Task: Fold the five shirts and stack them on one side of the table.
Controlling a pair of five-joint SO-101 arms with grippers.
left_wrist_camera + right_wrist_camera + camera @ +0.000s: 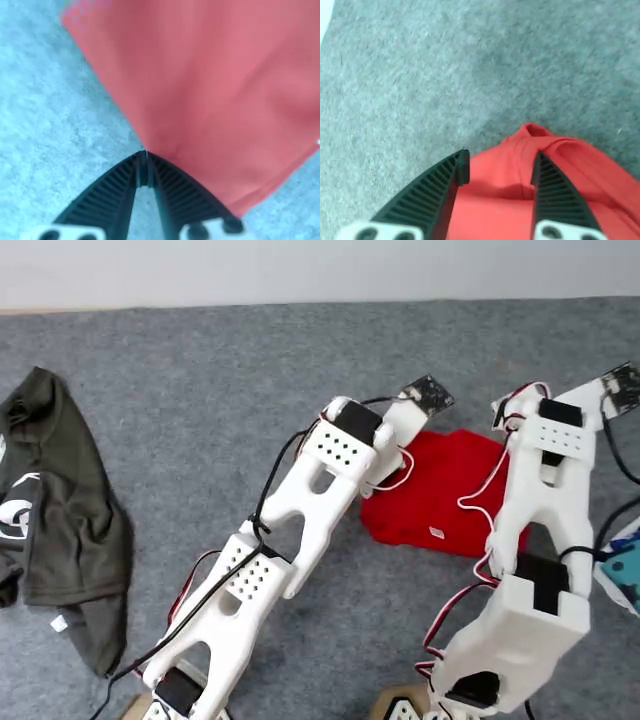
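I'm seeing left gripper point(146, 156) jaws pinching the red shirt point(445, 485) edge; right gripper point(501, 162) jaws hanging spread over it.

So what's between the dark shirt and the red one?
Between dark shirt and red shirt: bare grey cover, the left arm above it, high view.

Grey table point(200, 390); red shirt point(440, 490); dark olive shirt point(60, 510), white print.
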